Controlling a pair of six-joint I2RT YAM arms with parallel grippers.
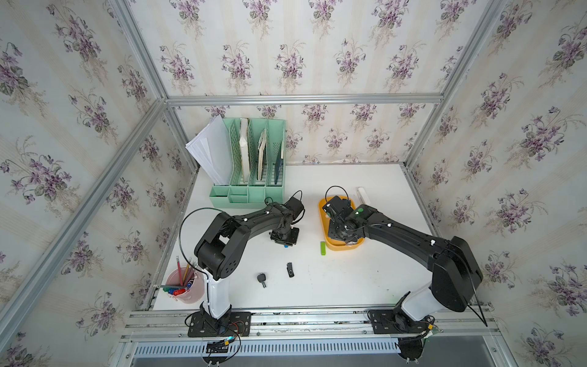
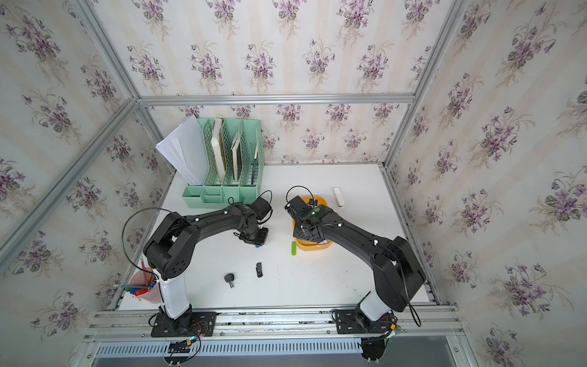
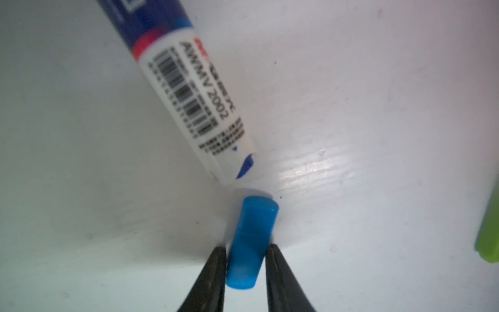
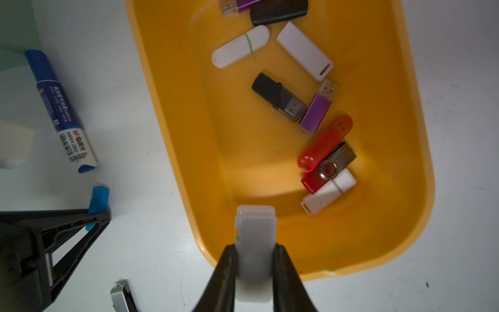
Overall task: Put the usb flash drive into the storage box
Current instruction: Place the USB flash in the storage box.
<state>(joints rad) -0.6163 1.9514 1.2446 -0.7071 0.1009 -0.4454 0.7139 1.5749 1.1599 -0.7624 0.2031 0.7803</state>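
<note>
Right wrist view only: right tool [image 4: 255, 250] clamped on a white flash drive [image 4: 255, 229] over one end of the storage box [image 4: 167, 108], with white, black, purple and red drives [image 4: 280, 97] inside. From the left wrist: left tool [image 3: 245, 247] clamped on a blue flash drive [image 3: 255, 224], beside a marker [image 3: 189, 89] lying on the worktop [image 3: 378, 135].

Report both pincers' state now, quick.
Left pincer: closed on the blue flash drive.
Right pincer: closed on the white flash drive, over the storage box.
</note>
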